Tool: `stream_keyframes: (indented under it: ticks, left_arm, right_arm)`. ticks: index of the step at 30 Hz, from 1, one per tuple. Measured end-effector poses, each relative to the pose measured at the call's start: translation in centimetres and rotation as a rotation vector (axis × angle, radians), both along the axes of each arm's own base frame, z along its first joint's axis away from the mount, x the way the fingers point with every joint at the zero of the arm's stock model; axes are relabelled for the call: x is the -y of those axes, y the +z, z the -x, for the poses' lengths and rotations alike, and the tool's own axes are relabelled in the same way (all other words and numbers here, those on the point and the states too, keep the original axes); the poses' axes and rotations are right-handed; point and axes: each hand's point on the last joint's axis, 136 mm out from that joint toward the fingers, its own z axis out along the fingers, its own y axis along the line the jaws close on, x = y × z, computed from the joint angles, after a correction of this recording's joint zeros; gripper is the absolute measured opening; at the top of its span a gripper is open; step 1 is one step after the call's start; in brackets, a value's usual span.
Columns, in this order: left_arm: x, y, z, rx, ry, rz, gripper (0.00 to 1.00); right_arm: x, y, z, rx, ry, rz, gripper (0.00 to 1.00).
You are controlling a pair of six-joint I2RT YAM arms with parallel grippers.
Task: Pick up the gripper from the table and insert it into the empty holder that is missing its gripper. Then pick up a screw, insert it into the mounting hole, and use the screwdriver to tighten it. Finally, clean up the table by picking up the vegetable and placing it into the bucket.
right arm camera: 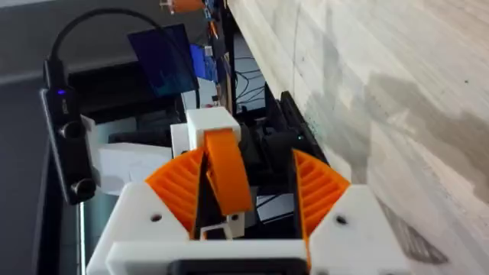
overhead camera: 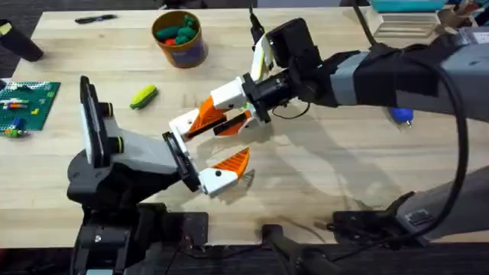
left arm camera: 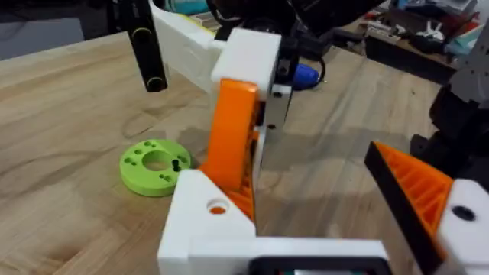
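lime disc [left arm camera: 155,166] beside holder [left arm camera: 206,221], left wrist

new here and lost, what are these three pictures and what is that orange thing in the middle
Two robot arms work at a wooden table. One picture looks down from above; the other two come from cameras on each arm's wrist. The right gripper is open around a small orange gripper piece that sits in the white holder on the left arm's open gripper, which has both pads. Also on the table: a yellow-green toy vegetable, a bucket, a green disc and a blue screwdriver.
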Motion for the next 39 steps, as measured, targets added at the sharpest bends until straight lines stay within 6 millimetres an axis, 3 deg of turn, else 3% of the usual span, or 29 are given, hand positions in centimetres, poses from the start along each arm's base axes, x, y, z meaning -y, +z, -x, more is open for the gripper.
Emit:
stream_keyframes:
  ticks: [4, 10, 15, 24, 30, 39]
  left_arm:
    - [0.1, 0.0, 0.1, 0.006, -0.009, -0.002, 0.889]
    - [0.3, 0.0, 0.4, 0.018, -0.031, -0.007, 0.889]
    - [0.7, 0.1, 1.1, 0.015, -0.075, -0.002, 0.889]
    - [0.8, 0.1, 1.4, 0.013, -0.09, 0.0, 0.889]
    - [0.9, 0.1, 1.4, 0.013, -0.093, 0.001, 0.889]
    - [0.9, 0.1, 1.4, 0.013, -0.093, 0.001, 0.889]
  right_arm:
    - [0.2, 0.1, 0.0, -0.01, 0.005, -0.008, 0.586]
    - [0.8, 0.0, 0.0, -0.043, 0.016, -0.022, 0.686]
    - [2.1, 0.4, -1.0, -0.081, 0.005, -0.056, 0.726]
    - [3.9, 1.2, -2.5, -0.097, -0.018, -0.102, 0.989]
    - [5.5, 0.8, -4.9, -0.035, -0.096, -0.095, 0.991]
    - [8.9, -1.5, -9.4, 0.178, -0.247, -0.007, 0.993]
